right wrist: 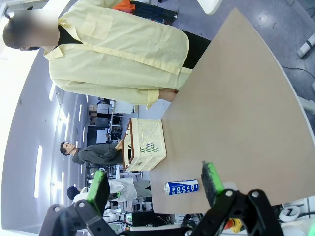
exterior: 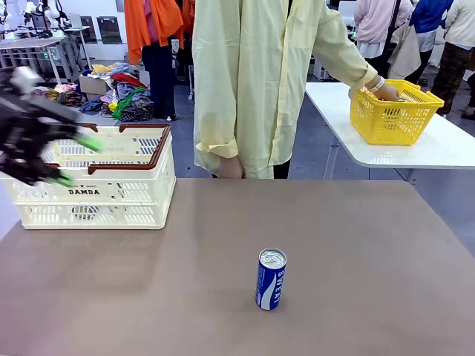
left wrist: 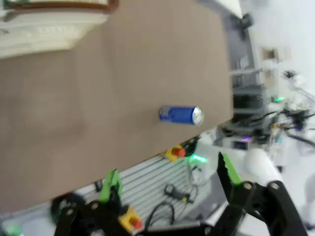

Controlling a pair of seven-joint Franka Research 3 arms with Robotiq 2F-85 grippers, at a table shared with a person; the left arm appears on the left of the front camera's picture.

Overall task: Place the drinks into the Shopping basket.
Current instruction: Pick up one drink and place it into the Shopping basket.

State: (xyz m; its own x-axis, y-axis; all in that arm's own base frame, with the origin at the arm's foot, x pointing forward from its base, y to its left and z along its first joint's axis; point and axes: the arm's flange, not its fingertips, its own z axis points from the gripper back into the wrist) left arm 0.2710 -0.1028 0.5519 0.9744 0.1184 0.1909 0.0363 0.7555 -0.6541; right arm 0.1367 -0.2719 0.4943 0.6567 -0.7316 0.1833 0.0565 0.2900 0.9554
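While the left hand (exterior: 76, 159) hovers wide and empty by the Shopping basket (exterior: 119, 206), the blue can (exterior: 271, 279) stands upright on the bench (exterior: 371, 245), well apart; a glancing approach could topple it.

The left gripper (exterior: 77, 161), blurred and cut off by the front view's left edge, hides part of the Shopping basket (exterior: 126, 202)'s left end.

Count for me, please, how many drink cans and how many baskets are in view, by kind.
Drink cans: 1, the blue can, upright.
Baskets: 2, the cream-white Shopping basket and the yellow mesh basket.
Total: 3.
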